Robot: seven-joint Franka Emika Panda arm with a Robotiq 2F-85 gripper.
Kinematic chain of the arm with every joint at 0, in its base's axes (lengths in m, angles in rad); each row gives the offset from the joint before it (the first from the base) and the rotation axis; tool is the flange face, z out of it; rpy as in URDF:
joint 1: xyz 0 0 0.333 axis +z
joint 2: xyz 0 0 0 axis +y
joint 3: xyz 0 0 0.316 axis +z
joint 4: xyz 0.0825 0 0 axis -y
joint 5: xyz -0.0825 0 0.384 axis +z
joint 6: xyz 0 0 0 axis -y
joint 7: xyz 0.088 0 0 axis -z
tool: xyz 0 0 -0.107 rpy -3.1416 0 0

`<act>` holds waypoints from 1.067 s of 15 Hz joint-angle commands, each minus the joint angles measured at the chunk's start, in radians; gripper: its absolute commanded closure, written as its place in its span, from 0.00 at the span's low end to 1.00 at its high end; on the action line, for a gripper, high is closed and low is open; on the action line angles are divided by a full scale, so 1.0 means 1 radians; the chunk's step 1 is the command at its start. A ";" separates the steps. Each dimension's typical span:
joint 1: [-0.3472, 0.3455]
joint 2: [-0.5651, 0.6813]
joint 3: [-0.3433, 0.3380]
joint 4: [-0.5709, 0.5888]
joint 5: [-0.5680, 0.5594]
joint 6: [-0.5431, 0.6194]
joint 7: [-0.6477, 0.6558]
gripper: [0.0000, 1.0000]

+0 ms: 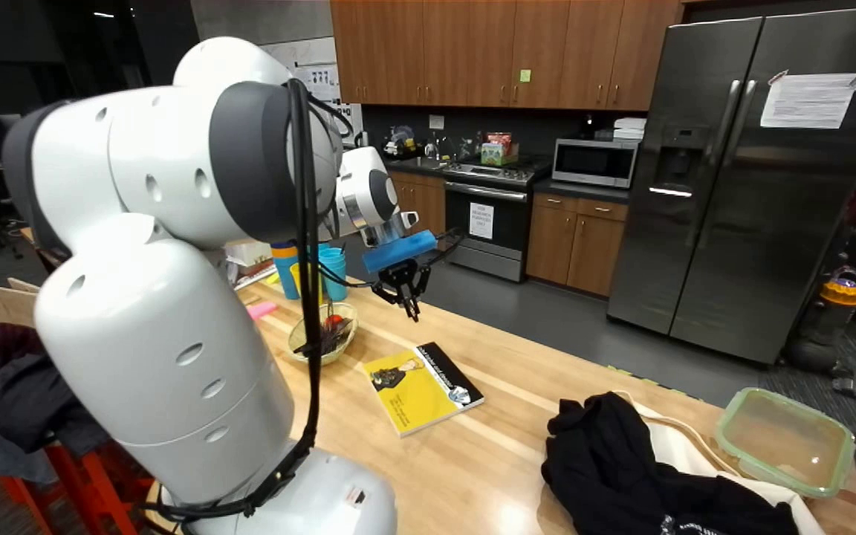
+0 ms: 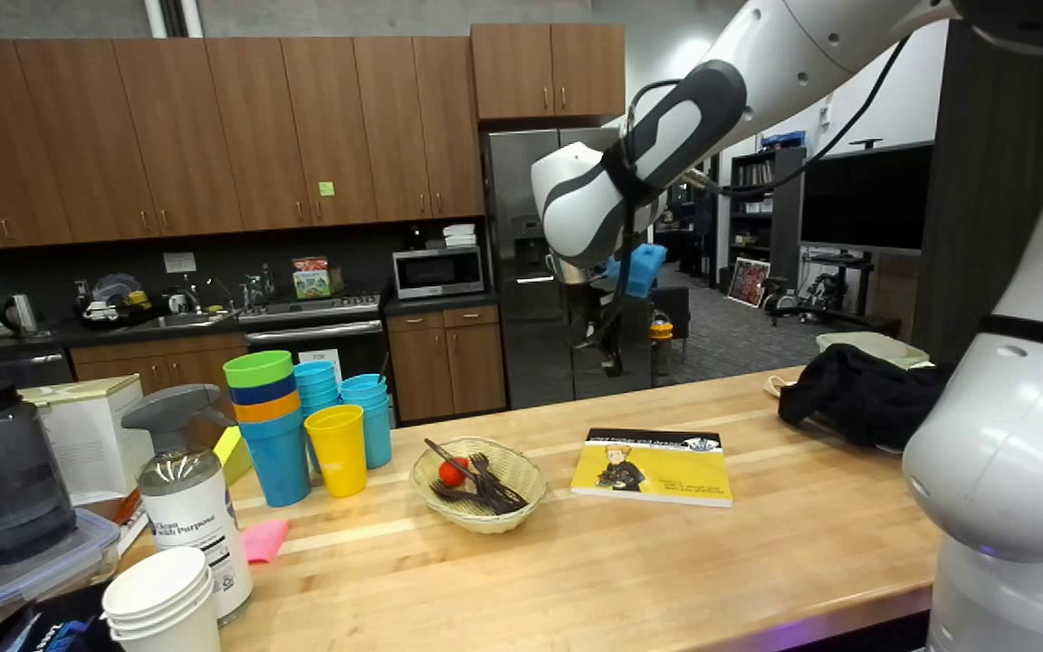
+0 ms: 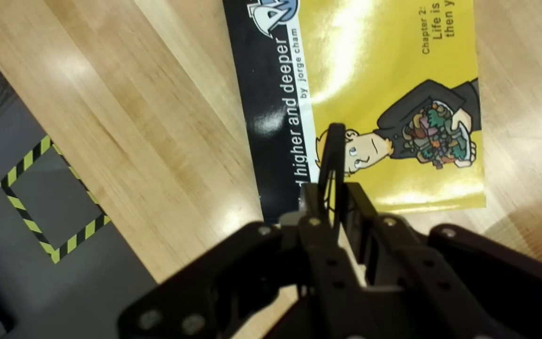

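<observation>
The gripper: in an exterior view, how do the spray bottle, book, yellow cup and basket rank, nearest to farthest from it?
1. Book, lying flat, lower than the gripper
2. Basket, left of the book in this view
3. Yellow cup, left of the basket
4. Spray bottle, farthest left of the four

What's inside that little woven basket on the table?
The basket holds dark utensils and a round red object. What lies beneath them is the woven basket itself.
</observation>
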 commanded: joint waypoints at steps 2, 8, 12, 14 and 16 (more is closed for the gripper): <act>-0.002 -0.087 -0.009 -0.084 -0.058 0.004 -0.022 0.96; 0.005 -0.114 0.003 -0.103 -0.106 -0.008 -0.016 0.96; 0.009 -0.084 0.003 -0.083 -0.093 -0.007 -0.005 0.84; 0.009 -0.082 0.004 -0.083 -0.093 -0.007 -0.005 0.84; 0.009 -0.078 0.004 -0.083 -0.093 -0.006 -0.005 0.84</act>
